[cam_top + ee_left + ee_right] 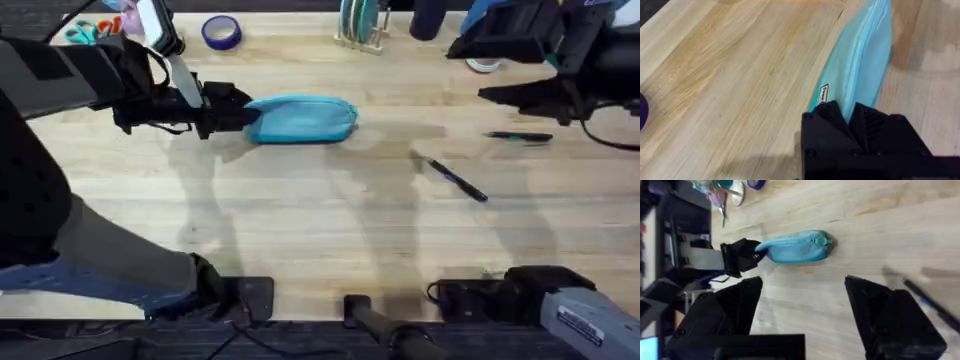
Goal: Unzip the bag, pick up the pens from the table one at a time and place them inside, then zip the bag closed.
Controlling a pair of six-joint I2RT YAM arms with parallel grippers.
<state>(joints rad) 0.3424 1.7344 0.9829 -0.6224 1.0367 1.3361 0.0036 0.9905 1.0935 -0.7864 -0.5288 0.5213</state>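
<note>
The left pincer [243, 117] is clamped on the near end of the long, soft turquoise-blue fabric pouch [302, 119], its black fingers [832, 117] pressed together over the fabric edge, as the left wrist view makes plain. The pouch is held up at its near end, a little above the pale wooden table [300, 230], and stretches straight away from that pincer, with its small zipper pull [821, 241] at the far end, the end turned away from the grip. The right pincer [500, 95] hangs well apart from the pouch, out past that far end, with its two black fingers [880, 310] spread wide and nothing between them. Just beside the right pincer, a little nearer the arm bases, lies a thin dark pen with a green band [519, 136], and a bit farther off, on the side toward the pouch, a second slim dark pen [458, 181] rests at a slant on the wood. Beyond the left pincer, toward the table's far edge, sits a round blue tape roll [221, 32].
</note>
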